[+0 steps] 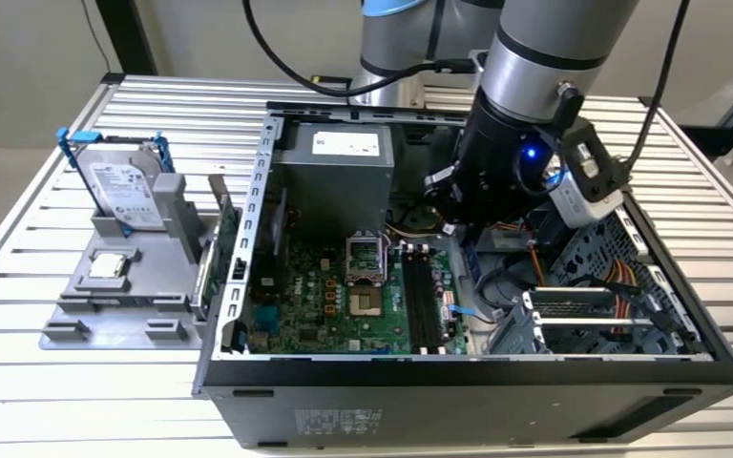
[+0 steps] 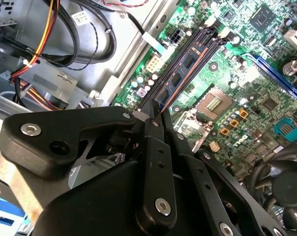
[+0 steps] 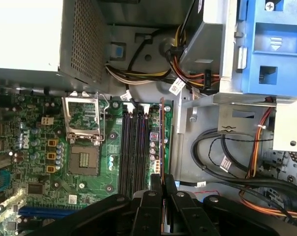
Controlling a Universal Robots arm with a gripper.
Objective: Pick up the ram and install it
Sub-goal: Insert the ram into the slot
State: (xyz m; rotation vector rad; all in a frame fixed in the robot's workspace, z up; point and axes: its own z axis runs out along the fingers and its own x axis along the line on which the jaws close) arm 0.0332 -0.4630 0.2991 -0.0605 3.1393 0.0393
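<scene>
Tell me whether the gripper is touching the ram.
Touching. In the second wrist view the gripper fingertips close on the end of the ram, which is in the air above the motherboard.

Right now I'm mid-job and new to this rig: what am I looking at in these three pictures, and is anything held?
The exterior view shows one robot arm reaching into an open computer case on a slatted table. On the exterior view's left, a grey tray carries a hard drive and a small square chip. Both wrist views ride on the arm, looking past its black fingers at the green motherboard. The fingers seem closed on the ram, a thin dark stick in the air near the memory slots.
</scene>
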